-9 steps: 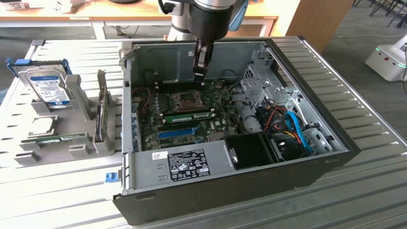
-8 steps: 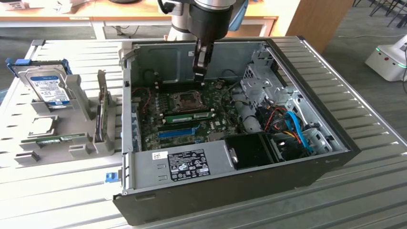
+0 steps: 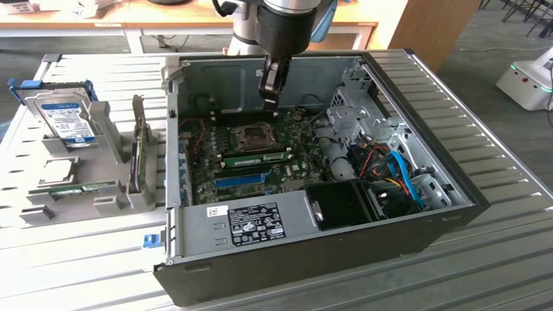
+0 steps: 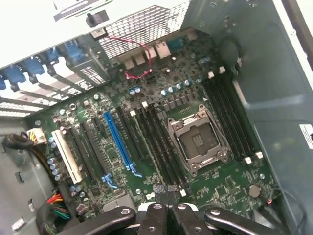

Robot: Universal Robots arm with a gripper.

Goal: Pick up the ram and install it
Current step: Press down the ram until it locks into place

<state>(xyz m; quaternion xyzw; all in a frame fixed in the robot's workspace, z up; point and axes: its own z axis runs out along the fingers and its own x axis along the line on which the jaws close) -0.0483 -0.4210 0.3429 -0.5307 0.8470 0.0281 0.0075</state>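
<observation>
A thin green ram stick [image 3: 82, 189] with a white label lies in the grey holder [image 3: 112, 206] at the exterior view's left, outside the computer case [image 3: 285, 272]. A second green stick [image 3: 259, 157] stands in a slot on the motherboard [image 4: 161, 93], just in front of the CPU socket [image 3: 256, 136]. My gripper [image 3: 270, 110] hangs above the board inside the open case, over the socket's far side. Its dark fingers are shut with nothing between them. In the wrist view the gripper [image 4: 167, 190] sits over the ends of the black memory slots [image 4: 156, 142] beside the CPU socket [image 4: 198, 139].
A silver hard drive [image 3: 65, 116] with a blue-and-white label stands in the holder. A bright-blue slot strip [image 3: 240, 180] runs across the board. Cables and a drive cage [image 3: 380, 162] fill the case's right side, with a black fan shroud [image 3: 346, 204] in front. The table [image 3: 501, 259] is slatted metal.
</observation>
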